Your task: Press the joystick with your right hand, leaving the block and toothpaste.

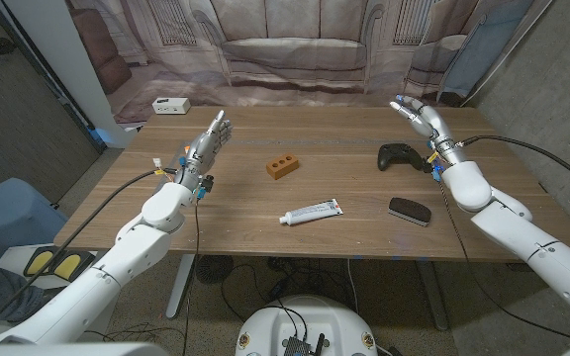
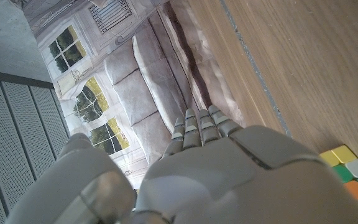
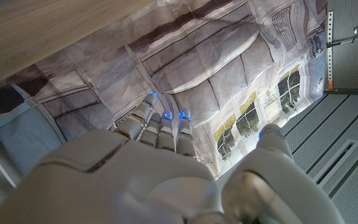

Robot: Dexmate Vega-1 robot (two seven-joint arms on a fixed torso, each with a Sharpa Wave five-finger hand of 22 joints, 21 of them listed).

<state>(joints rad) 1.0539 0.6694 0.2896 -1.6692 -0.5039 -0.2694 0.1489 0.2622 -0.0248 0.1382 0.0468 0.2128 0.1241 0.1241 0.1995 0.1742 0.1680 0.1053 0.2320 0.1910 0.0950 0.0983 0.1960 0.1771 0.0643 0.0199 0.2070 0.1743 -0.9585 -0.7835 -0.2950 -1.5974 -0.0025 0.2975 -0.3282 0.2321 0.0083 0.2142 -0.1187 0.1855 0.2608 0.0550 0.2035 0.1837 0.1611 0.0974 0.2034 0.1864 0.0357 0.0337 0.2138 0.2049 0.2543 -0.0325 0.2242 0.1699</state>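
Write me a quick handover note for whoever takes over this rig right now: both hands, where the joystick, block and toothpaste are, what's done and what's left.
Left hand: open, raised over the table's left side, holding nothing.
Right hand: open, raised beyond the joystick, not touching it.
Joystick: black controller on the table's right side, just inboard of the right wrist.
Block: orange, mid-table, untouched.
Toothpaste: white tube lying nearer the front edge, untouched.
Also there: a black eraser-like pad at front right, a white box at far left.
Done: nothing pressed yet.
Left: bring the right hand down onto the joystick and press; leave block and toothpaste alone.
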